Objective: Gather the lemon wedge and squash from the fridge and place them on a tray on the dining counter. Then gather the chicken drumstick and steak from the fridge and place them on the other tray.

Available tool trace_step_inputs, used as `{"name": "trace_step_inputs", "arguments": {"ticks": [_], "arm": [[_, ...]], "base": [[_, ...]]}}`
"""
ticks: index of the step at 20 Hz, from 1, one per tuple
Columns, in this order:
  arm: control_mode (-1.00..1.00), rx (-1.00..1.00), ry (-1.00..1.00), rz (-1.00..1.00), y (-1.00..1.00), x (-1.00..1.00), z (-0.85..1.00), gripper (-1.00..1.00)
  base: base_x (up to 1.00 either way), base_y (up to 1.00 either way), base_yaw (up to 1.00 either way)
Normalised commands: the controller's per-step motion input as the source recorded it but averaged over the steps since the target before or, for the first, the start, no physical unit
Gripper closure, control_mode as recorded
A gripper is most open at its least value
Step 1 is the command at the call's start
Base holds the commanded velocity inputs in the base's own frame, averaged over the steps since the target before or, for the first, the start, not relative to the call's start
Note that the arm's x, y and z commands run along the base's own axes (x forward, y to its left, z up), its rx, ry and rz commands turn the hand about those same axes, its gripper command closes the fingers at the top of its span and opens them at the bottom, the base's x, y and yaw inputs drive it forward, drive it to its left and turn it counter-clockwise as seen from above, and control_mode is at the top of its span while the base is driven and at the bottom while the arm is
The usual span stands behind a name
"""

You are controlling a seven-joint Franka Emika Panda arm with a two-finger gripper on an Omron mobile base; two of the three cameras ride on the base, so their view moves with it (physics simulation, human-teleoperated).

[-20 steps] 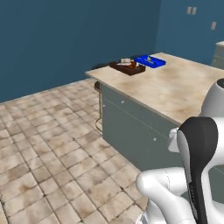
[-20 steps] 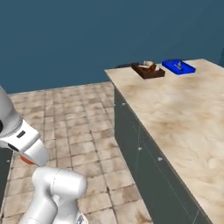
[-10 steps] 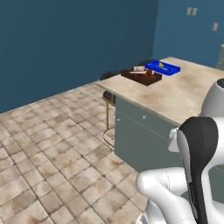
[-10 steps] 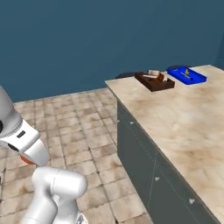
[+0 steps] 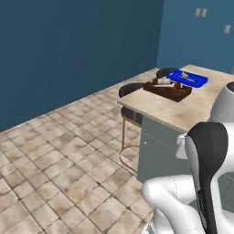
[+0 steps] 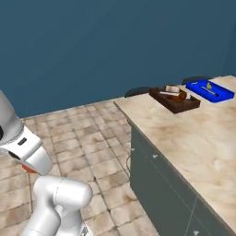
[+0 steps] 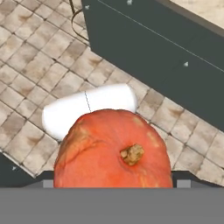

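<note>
Gripper (image 7: 114, 186) carries the orange squash (image 7: 114, 151), jaws spread wide around it, while both base views have swung nearer the counter's (image 6: 193, 138) far corner, where the brown tray (image 6: 175, 98) and blue tray (image 6: 210, 90) wait, so delivery looks close.

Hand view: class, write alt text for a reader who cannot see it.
A round orange squash with a tan stem stub is held between the gripper's fingers. Beyond it lie beige floor tiles and a dark grey counter front.
</note>
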Motion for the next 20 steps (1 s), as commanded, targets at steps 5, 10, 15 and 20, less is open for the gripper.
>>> {"name": "trace_step_inputs", "arguments": {"ticks": [5,10,15,20], "arm": [[1.0,0.0,0.0,0.0,0.0,0.0,0.0,1.0],[1.0,0.0,0.0,0.0,0.0,0.0,0.0,1.0],[1.0,0.0,0.0,0.0,0.0,0.0,0.0,1.0],[1.0,0.0,0.0,0.0,0.0,0.0,0.0,1.0]], "base": [[1.0,0.82,-0.19],[1.0,0.8,-0.21],[1.0,0.84,-0.25],[1.0,0.74,-0.27]]}}
